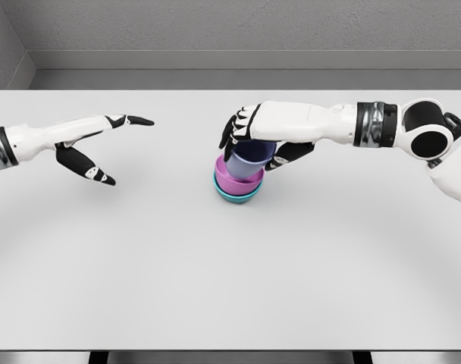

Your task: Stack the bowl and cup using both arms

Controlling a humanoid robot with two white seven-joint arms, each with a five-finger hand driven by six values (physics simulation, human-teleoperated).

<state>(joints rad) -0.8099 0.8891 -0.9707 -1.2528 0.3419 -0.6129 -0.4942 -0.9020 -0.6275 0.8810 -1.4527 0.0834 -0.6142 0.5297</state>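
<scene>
**Cup being seated in the stacked bowls**

A blue-violet cup (249,158) is being gripped by the right hand (255,138), whose fingers are being wrapped over the cup's top while the thumb is being pressed against its right side. The cup is being held slightly tilted, with its base inside a pink bowl (238,180), which is itself being carried inside a teal bowl (236,196). The stack is being supported by the white desk (230,288), a little right of the middle and toward the far half.

The left hand (90,144) is being held open well to the left of the stack, fingers extended toward the right, with nothing being grasped.

The step in hand is judged to be the placing of the cup into the bowls; whether the cup is being fully rested on the pink bowl's bottom cannot be told. For the next move, the cup is likely to need levelling and settling before the right hand's grip is being eased and the hand lifted clear without the stack being dragged.
</scene>
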